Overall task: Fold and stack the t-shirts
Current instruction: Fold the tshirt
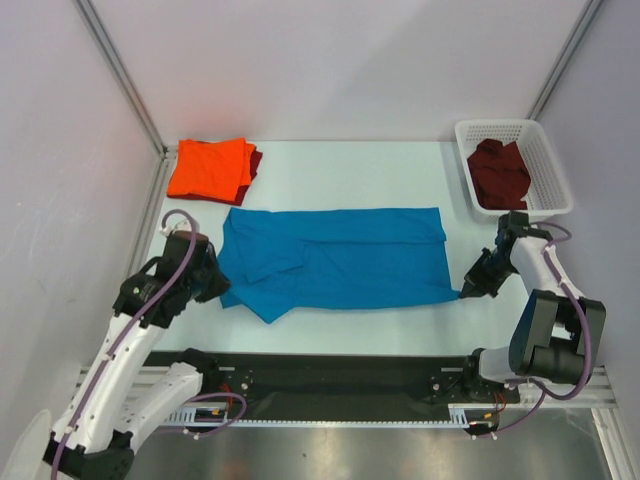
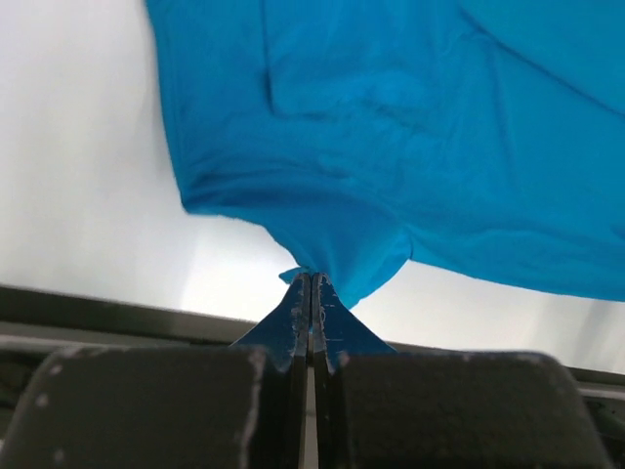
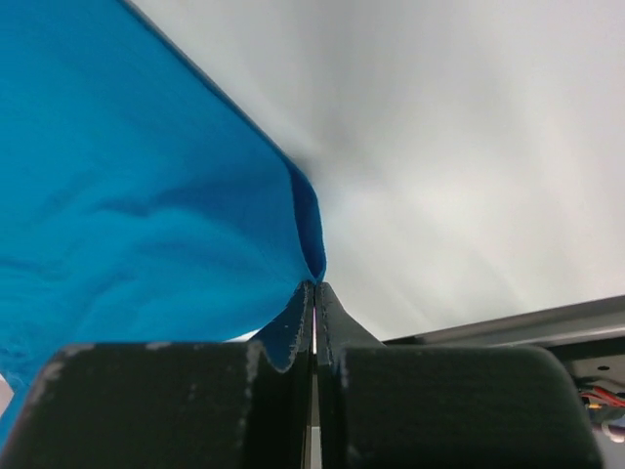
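Observation:
A bright blue t-shirt lies spread across the middle of the table, partly folded lengthwise. My left gripper is shut on its near left edge; the left wrist view shows the blue cloth pinched at the fingertips. My right gripper is shut on its near right corner; the right wrist view shows the cloth drawn into the shut tips. A folded orange t-shirt lies on a dark maroon one at the back left. Another maroon t-shirt sits in the basket.
A white lattice basket stands at the back right. Metal frame posts and pale walls close in the table at the back and sides. A black rail runs along the near edge between the arm bases.

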`<state>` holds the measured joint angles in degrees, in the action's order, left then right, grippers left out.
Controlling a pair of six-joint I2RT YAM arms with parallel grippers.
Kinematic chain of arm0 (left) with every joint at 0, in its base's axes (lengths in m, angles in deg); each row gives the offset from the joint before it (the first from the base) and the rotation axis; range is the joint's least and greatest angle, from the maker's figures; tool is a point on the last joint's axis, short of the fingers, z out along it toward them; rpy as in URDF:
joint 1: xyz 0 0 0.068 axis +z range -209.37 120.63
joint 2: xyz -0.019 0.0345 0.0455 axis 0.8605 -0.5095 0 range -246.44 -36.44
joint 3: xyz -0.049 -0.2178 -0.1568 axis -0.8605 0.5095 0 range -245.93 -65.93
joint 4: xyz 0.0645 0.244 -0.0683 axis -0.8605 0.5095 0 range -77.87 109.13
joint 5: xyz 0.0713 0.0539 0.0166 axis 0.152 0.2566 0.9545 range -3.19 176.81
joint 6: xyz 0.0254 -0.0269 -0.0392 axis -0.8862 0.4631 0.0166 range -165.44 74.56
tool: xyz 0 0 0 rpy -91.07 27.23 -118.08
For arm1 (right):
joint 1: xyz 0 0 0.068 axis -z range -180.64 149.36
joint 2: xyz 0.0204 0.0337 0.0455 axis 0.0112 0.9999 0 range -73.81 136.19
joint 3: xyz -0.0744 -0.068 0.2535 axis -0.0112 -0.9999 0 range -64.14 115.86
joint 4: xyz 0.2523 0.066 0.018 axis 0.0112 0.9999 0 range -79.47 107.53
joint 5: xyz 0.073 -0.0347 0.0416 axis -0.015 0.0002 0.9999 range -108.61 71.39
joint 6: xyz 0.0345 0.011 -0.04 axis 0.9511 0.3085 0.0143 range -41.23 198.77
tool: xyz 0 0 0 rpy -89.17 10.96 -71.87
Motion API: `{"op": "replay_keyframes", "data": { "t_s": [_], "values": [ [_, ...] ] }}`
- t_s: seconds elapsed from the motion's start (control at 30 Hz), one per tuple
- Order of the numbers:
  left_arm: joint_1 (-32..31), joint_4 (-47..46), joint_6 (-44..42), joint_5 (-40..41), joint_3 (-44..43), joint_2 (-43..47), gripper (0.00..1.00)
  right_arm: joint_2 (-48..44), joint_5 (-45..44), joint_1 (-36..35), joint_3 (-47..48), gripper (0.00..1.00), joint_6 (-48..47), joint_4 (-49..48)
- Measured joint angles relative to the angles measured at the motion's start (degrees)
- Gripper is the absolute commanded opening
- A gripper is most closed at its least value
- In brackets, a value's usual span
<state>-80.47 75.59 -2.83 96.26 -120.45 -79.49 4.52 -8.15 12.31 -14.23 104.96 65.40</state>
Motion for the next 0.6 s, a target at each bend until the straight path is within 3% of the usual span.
{"op": "replay_keyframes", "data": {
  "t_s": [0.37,0.6],
  "values": [
    [0.0,-11.0,-8.2,-4.4,-10.0,-20.7,0.0,10.7,1.0,-0.9,10.9,0.0,-2.5,-0.4],
    [0.5,-12.4,-11.0,-4.6,-21.2,-32.7,0.0,17.2,1.0,-2.4,17.3,0.0,-3.4,-0.7]
  ]
}}
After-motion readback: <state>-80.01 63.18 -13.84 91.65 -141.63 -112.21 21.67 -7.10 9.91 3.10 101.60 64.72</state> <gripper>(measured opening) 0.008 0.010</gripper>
